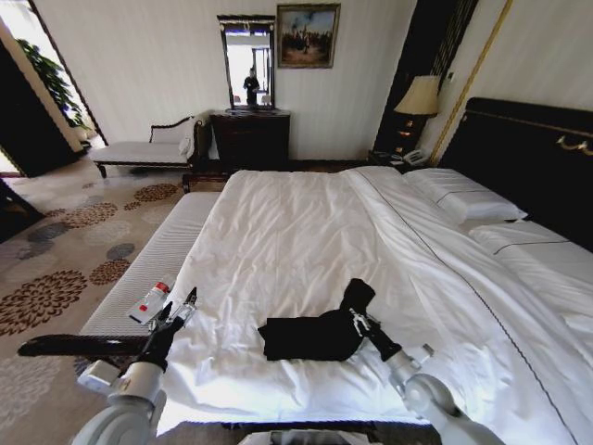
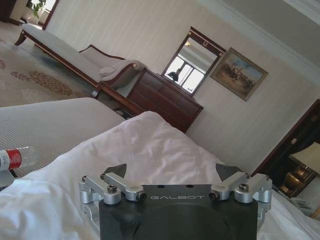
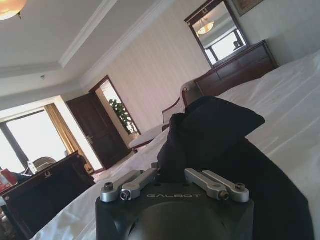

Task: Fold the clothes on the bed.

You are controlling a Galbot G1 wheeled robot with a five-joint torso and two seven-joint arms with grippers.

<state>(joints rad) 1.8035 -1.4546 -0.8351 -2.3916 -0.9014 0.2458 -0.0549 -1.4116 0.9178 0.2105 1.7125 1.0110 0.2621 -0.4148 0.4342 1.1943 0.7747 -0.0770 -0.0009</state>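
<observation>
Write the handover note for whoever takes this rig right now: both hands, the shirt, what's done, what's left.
Right hand: shut on the black T-shirt, gripping its right edge, with a bunch of cloth standing up above the hand.
Left hand: open, holding nothing, low over the bed's left edge, apart from the shirt.
T-shirt: a folded strip near the foot of the bed, on the white duvet.
Also: a plastic bottle lies on the grey bench beside the left hand.
Done: shirt grasped on one side.
Left: bring the right end over to the left to finish this fold, then let go.
</observation>
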